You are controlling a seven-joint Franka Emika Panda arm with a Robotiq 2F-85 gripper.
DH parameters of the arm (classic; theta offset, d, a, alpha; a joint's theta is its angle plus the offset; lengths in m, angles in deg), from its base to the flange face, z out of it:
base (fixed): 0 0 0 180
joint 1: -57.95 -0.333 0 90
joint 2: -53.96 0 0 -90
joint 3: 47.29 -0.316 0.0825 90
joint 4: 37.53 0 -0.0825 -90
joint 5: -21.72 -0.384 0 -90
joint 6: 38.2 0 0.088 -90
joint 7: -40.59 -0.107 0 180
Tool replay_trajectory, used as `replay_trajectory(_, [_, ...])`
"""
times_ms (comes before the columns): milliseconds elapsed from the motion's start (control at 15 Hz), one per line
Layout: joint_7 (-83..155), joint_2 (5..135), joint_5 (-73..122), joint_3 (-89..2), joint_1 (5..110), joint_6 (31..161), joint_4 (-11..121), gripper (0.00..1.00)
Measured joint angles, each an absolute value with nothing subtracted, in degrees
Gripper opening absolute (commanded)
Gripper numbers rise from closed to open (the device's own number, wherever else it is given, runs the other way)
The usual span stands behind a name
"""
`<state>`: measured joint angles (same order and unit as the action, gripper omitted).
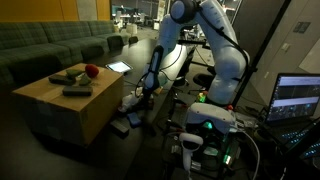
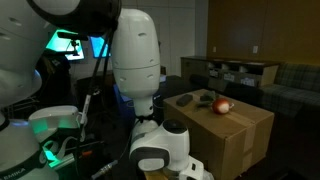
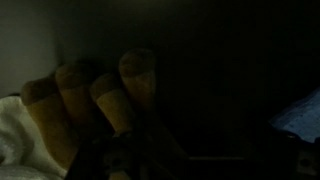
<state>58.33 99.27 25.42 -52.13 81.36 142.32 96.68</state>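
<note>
**open gripper hangs low beside the cardboard box**

the jaws stand spread, and nothing shows between them. the wrist view is very dark. nearest to the gripper there are the yellow lumps, four of them side by side with rounded tops (too dim to say what they are). they fill the left middle of that picture, and it cannot be told whether the gripper touches them. a white cloth lies just beside them at the lower left edge.

in an exterior view the arm bends down from its base. the gripper hangs just off a corner of the cardboard box, above some clutter on the dark table. it is apart from everything on the box's top. in both exterior views a red round thing sits on that top (ball or fruit, hard to say), with two dark flat things near it.

past the box a lit tablet glows. farther back a green sofa runs along the wall. in an exterior view a low shelf stands behind the box.
</note>
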Motion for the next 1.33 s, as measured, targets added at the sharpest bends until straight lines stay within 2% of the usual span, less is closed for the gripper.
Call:
replay_trajectory(733, [58.5,96.6,28.1,-50.8,82.7,142.3,96.3,1.00])
replay_trajectory(1333, [61.4,101.9,30.4,-53.0,88.4,141.0,91.0,1.00])
